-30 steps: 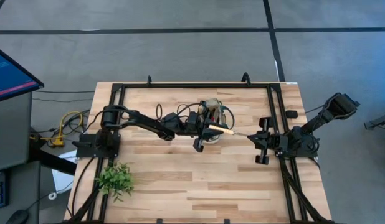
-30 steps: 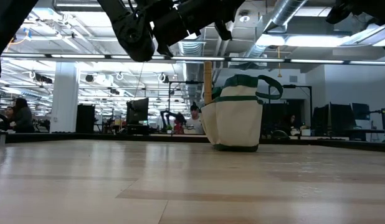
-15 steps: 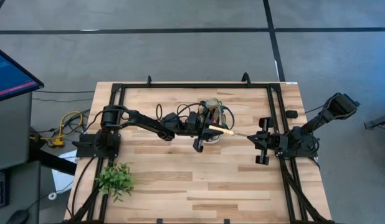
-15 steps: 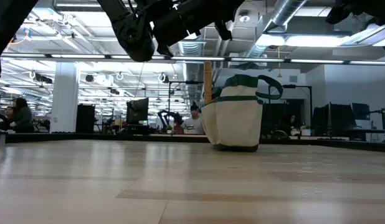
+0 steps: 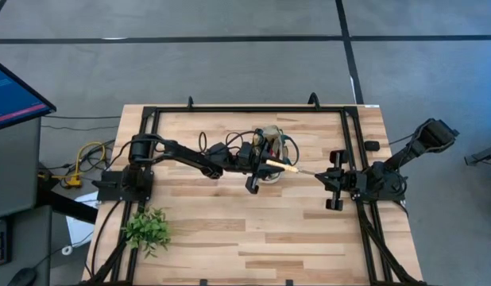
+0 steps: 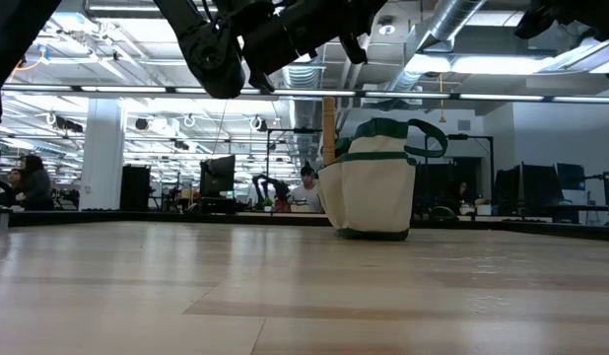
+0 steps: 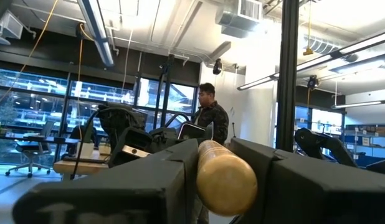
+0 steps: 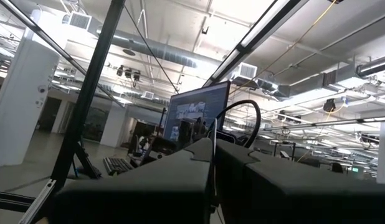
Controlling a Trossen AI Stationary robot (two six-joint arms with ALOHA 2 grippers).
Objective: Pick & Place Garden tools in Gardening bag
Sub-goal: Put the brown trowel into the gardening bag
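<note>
The wooden surface point(image 5: 253, 230) fills the middle of the high view, with a leafy plant point(image 5: 148, 229) near its lower left corner. Just above the centre of the frame stands the gardening bag point(image 5: 273, 145), round and upright; in the low view it sits right of centre point(image 6: 373, 192) with its green handles looped up.

The left arm reaches from the left side across to the bag, and the left gripper point(image 5: 259, 164) sits at the bag's lower left edge. Its fingers point(image 7: 149, 186) are narrowed on the light wooden handle point(image 7: 225, 177) of a garden tool, which the left wrist view shows clamped between them. In the high view that handle point(image 5: 279, 165) runs from the gripper toward the right of the frame, and a thin metal part carries on past it toward the right arm. So the tool's long axis looks close to level, crossing the bag's lower rim rather than pointing down into it; from straight above, its tilt is hard to judge.

The right arm waits at the right side of the surface, the right gripper point(image 5: 333, 189) with fingers closed on the tool's thin metal end.

The coming move probably turns on swinging the tool toward vertical over the bag's mouth, which lies just up-frame of the left fingers.
</note>
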